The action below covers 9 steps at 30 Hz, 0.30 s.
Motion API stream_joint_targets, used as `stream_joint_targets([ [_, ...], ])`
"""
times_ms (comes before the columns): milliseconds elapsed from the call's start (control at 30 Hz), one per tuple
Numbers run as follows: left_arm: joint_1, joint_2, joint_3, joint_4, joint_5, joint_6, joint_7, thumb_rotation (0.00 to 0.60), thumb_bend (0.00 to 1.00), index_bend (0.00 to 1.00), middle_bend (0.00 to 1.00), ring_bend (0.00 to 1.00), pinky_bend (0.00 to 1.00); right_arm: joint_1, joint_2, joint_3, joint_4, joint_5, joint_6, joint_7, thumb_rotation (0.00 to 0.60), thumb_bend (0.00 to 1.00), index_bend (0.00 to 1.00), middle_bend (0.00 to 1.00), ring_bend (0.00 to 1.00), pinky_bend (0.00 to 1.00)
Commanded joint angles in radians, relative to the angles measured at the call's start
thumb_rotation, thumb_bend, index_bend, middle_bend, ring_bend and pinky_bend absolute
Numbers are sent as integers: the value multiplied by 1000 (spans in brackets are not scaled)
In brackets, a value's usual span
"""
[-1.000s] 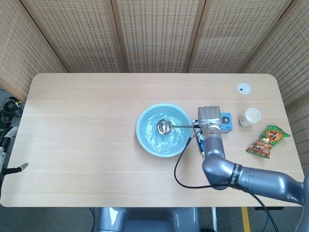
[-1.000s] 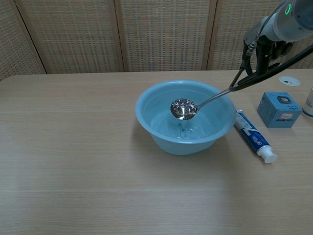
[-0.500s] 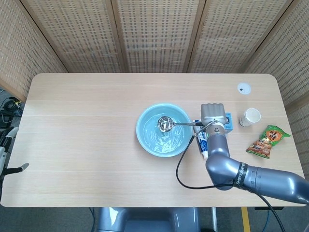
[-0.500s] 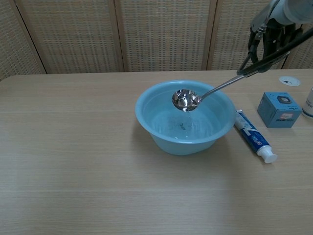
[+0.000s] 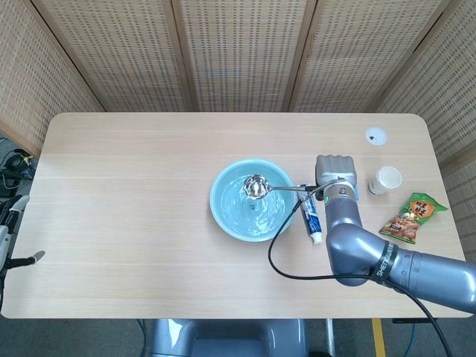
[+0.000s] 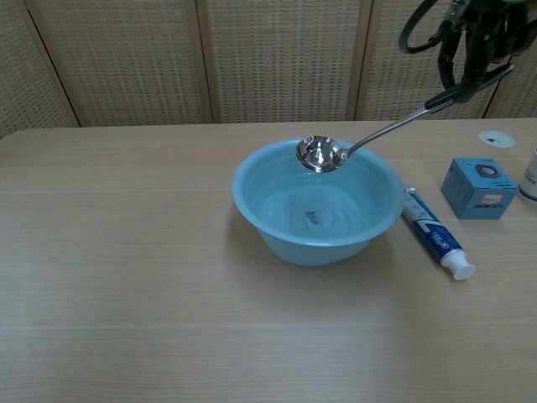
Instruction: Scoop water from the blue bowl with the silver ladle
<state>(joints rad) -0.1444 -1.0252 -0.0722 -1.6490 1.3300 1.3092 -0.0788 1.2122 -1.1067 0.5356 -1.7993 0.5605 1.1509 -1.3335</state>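
Note:
The blue bowl [image 5: 253, 199] [image 6: 317, 201] holds water and stands right of the table's middle. My right hand [image 5: 336, 173] [image 6: 477, 46] grips the dark end of the silver ladle's handle, to the right of the bowl and well above the table. The ladle's cup [image 5: 256, 186] [image 6: 320, 154] hangs level over the bowl, above its rim and clear of the water. The left hand shows only in the head view, at its left edge.
A toothpaste tube [image 5: 312, 219] [image 6: 435, 232] lies just right of the bowl. A small blue box [image 6: 478, 188] sits further right, under my right hand. A paper cup [image 5: 386, 179], a snack bag [image 5: 413, 217] and a white disc [image 5: 376, 135] are at the table's right side.
My right hand has risen and lifted the ladle's cup out of the water to above the bowl's rim. The water surface is rippled.

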Motion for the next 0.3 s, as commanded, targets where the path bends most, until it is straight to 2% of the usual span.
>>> stream_joint_targets([
  [33, 0, -1, 0, 1, 0, -1, 1, 600, 0, 0, 0, 0, 0, 5, 19, 12, 4, 30, -13, -10, 600, 842, 758, 1000, 1000, 1000],
  [300, -1, -3, 2, 0, -1, -1, 7, 600, 0, 0, 0, 0, 0, 13, 33, 15, 9, 69, -32, -19, 600, 842, 759, 1000, 1000, 1000],
])
